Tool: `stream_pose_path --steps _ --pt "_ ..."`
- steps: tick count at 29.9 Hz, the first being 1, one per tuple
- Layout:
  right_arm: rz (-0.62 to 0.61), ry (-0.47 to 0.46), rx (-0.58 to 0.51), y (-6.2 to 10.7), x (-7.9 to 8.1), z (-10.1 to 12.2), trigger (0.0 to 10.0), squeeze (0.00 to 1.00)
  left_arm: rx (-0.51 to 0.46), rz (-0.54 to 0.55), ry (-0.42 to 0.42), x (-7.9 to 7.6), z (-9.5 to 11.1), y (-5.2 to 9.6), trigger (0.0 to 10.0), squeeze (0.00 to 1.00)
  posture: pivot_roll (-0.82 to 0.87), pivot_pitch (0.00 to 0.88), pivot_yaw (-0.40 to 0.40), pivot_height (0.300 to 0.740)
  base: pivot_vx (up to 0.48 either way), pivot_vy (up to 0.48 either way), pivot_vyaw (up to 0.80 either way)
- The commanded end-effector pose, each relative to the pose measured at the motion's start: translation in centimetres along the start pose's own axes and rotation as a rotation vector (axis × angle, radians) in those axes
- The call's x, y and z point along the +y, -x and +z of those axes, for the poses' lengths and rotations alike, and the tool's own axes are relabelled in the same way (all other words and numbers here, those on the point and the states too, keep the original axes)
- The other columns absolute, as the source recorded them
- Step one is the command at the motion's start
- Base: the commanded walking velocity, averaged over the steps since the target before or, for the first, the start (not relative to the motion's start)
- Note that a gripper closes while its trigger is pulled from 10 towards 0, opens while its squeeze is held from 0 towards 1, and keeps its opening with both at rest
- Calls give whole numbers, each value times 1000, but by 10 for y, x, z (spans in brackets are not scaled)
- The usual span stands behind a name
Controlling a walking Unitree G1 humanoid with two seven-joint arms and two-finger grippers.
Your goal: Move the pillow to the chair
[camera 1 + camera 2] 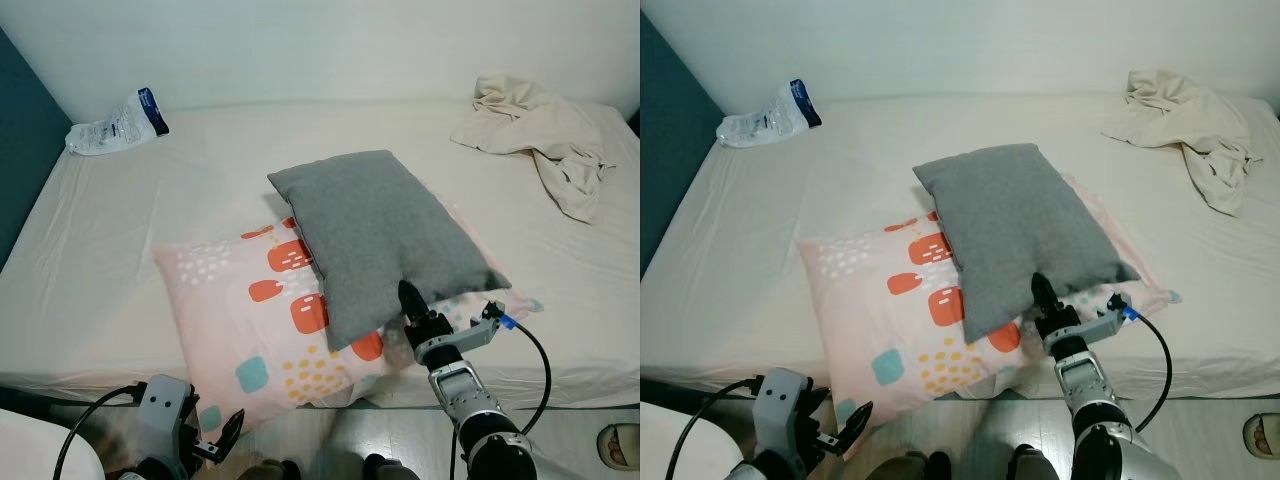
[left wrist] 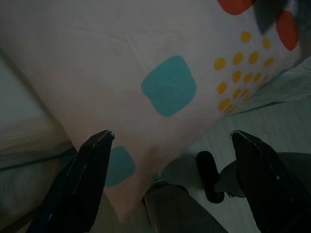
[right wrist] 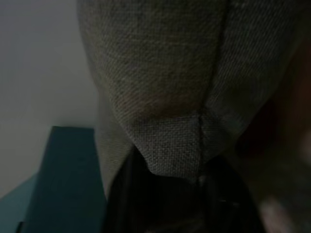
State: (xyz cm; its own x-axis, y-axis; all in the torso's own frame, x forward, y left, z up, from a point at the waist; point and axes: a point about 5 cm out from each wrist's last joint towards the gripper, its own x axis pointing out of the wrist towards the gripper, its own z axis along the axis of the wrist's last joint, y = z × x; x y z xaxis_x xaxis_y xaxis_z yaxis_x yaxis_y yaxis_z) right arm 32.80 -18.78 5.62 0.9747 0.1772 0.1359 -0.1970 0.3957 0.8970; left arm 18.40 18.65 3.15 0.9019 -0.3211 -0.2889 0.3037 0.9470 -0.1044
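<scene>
On bed [image 1: 120,250], right claw [image 1: 409,300] pinching grey pillow [image 1: 385,235] (no legible writing)

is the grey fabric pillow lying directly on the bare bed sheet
No, the grey fabric pillow lies on top of the pink patterned pillow, which is what rests on the white bed sheet.

Bedroom in home: wide bed [image 1: 120,260] with cream sheet, grey pillow [image 1: 380,235] atop patterned pillow [image 1: 260,320], crumpled cloth [image 1: 545,135] at far corner, plastic bag [image 1: 115,125] near white wall [image 1: 320,45].
</scene>
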Motion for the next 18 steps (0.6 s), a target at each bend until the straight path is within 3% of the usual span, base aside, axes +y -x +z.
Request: stream_pose_path --steps 1,10,15,18 --pt "21 -36 -5 2 0 -3 0 0 36 8 22 -1 -7 5 10000 0 144 309 74 740 0 0 0" --pt "100 -15 -30 -6 9 7 0 0 37 7 25 -2 -6 2 10000 0 133 306 74 740 0 0 0" --pt "217 9 -43 -15 24 10 0 0 34 6 32 -2 -6 -3 10000 0 119 297 68 740 0 0 0" --pt "403 46 -74 -26 50 14 0 0 24 8 41 -2 -5 -10 10000 0 98 273 58 740 0 0 0"
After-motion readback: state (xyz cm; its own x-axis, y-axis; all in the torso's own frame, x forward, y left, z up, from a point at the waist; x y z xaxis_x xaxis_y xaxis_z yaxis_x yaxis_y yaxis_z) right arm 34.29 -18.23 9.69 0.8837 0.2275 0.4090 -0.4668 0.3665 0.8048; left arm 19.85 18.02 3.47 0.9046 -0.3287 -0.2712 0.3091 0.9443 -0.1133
